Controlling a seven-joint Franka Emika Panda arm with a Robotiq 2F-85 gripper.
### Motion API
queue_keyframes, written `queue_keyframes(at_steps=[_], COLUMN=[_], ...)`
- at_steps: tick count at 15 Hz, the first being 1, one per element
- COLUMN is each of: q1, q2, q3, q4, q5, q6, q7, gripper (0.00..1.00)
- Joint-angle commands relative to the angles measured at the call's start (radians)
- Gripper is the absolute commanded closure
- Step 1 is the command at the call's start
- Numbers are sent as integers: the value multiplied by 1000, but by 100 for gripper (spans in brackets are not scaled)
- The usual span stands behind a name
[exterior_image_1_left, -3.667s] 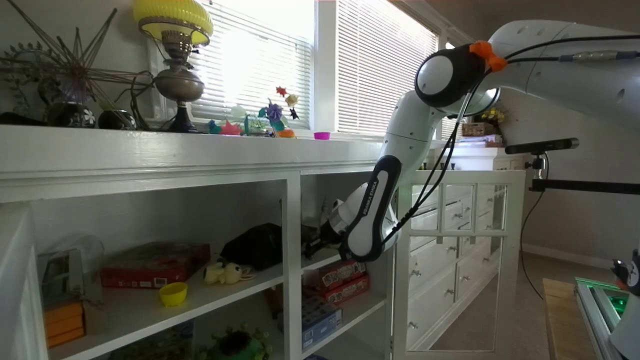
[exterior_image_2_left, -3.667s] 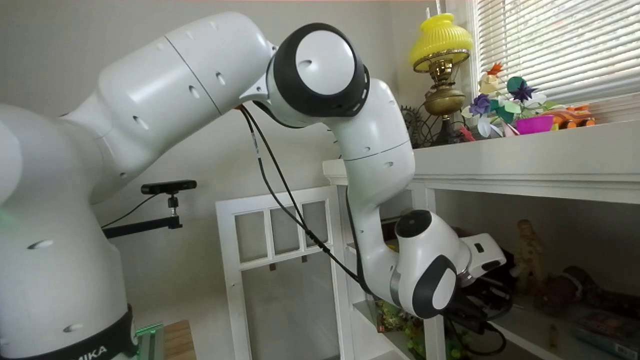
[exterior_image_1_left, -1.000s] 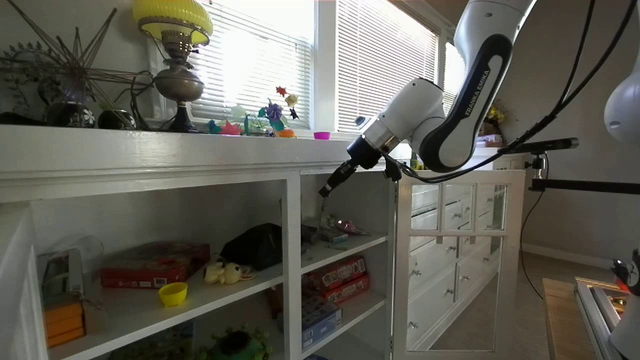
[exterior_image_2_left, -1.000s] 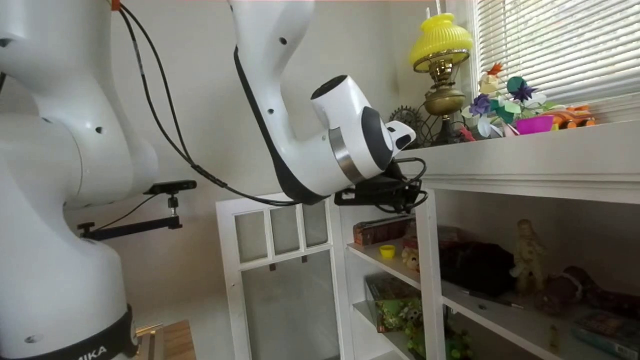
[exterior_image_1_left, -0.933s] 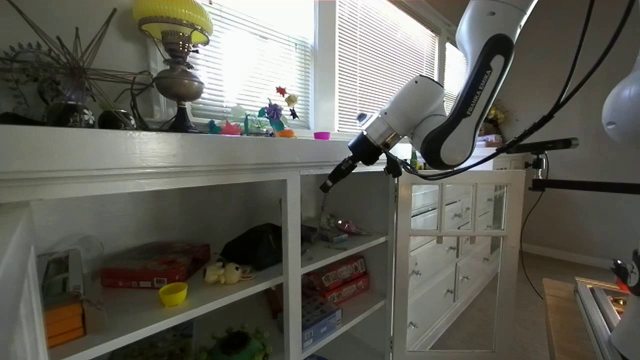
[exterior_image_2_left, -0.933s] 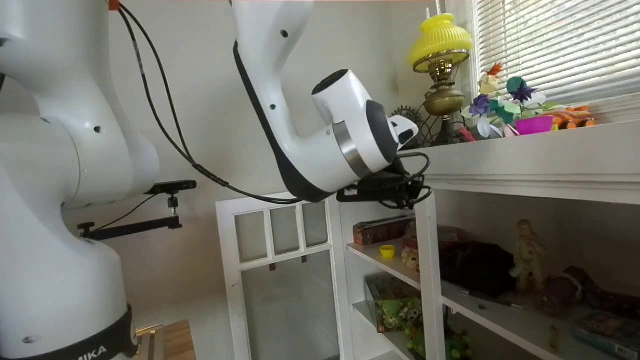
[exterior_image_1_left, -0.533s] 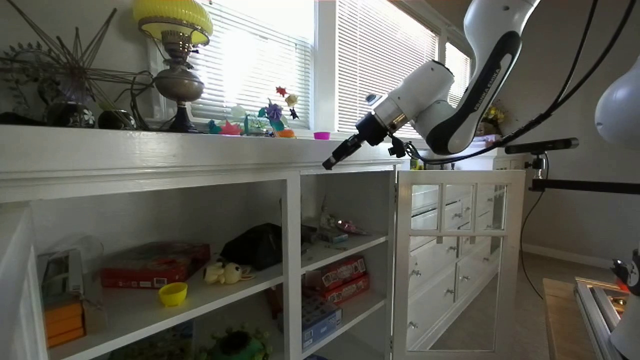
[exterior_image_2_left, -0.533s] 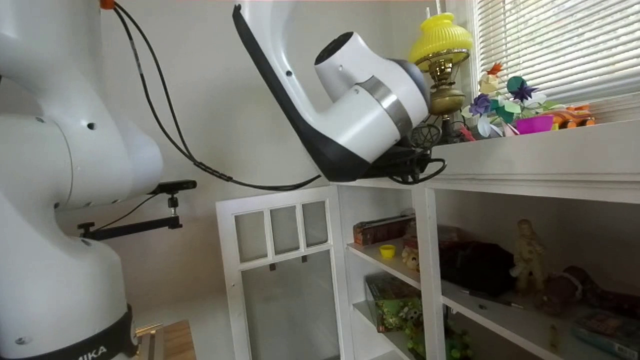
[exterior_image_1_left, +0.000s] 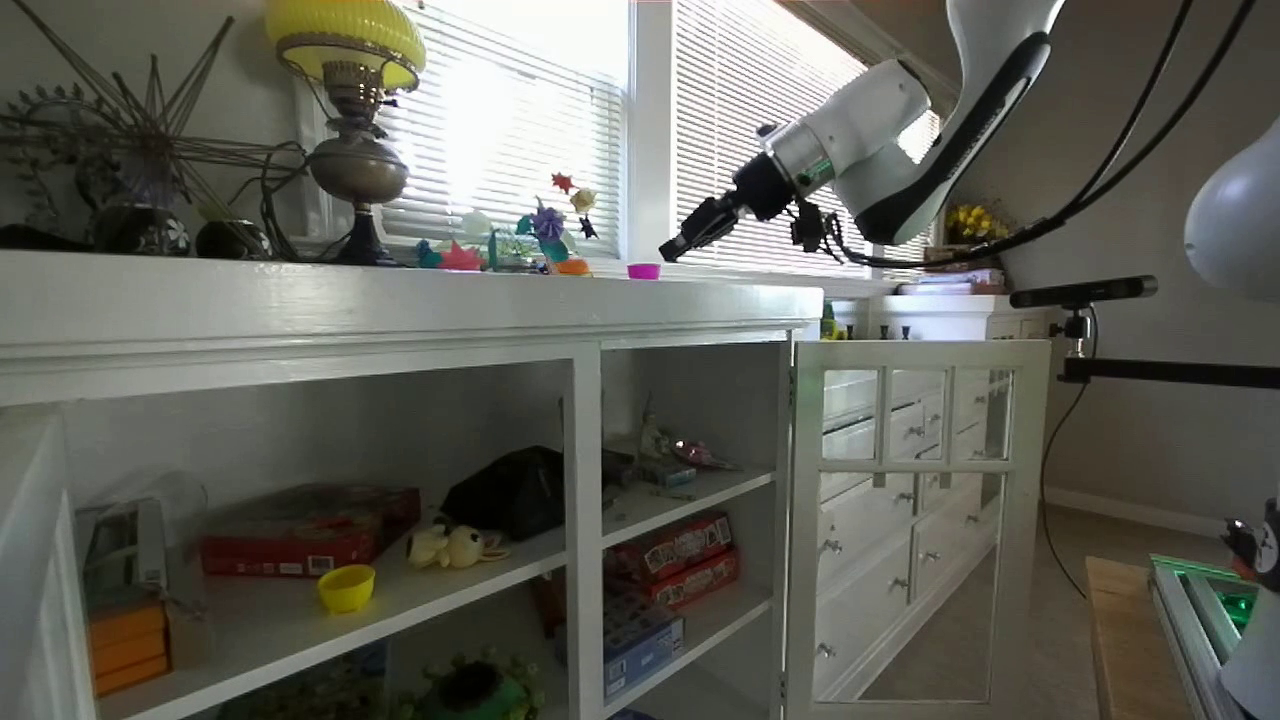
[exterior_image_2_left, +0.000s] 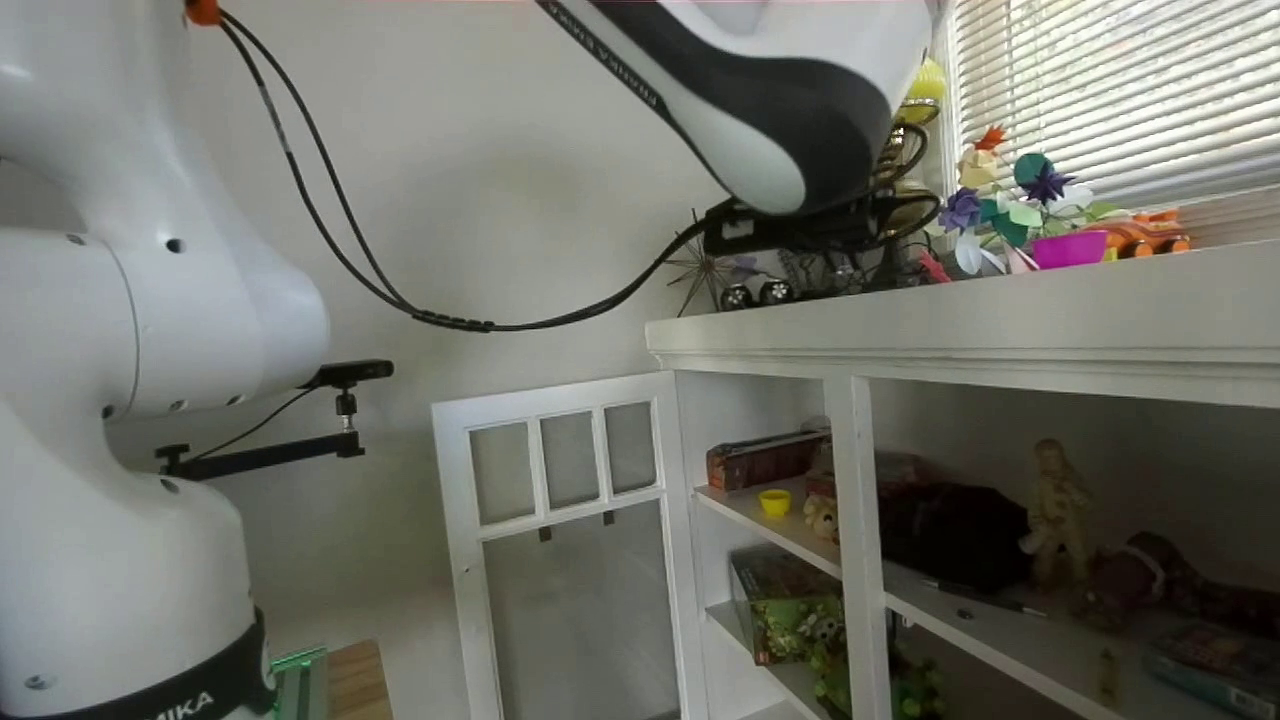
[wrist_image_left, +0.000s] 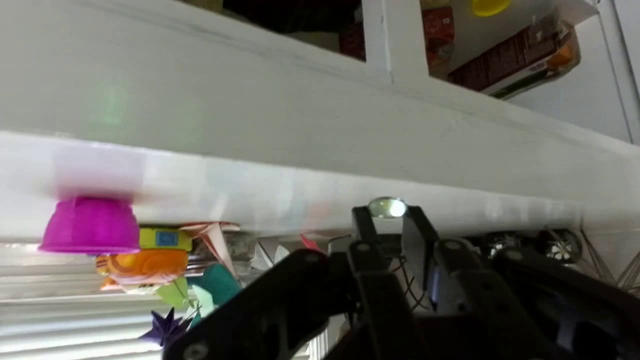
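In the wrist view a small, shiny, round, glassy-looking disc (wrist_image_left: 386, 206) is pinched between the tips of my gripper (wrist_image_left: 389, 212), whose jaws stand slightly apart with the disc bridging them. An exterior view shows the gripper (exterior_image_1_left: 674, 247) pointing down and inward, just above the level of the white cabinet top (exterior_image_1_left: 420, 300); the disc cannot be made out there. Nearest to the fingertips in that view appears a magenta cup (exterior_image_1_left: 644, 271), which in the wrist view lies well off to the left (wrist_image_left: 90, 227). The wrist hides the fingertips in an exterior view.
Paper flowers (exterior_image_1_left: 548, 225), an orange toy (exterior_image_2_left: 1148, 236) and a yellow-shaded lamp (exterior_image_1_left: 362, 165) stand along the top. Below are shelves with a yellow cup (exterior_image_1_left: 346, 588), a black bag (exterior_image_1_left: 512, 490) and boxes (exterior_image_1_left: 690, 560). A glass-paned door (exterior_image_1_left: 1028, 520) hangs open.
From inside the upper shelf compartment, my gripper has come out and risen past the cabinet's front edge to above its top. The shelf things look unmoved during the last second.
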Motion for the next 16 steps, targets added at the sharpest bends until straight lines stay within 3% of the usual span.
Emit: queue_keyframes(at_steps=[1, 7, 16], q1=[-9, -6, 3], q2=[-14, 9, 66], q3=[-20, -44, -79], q4=[130, 250, 271], q5=[-85, -94, -96], q6=[51, -26, -239], q7=[170, 271, 323], gripper=[95, 95, 95])
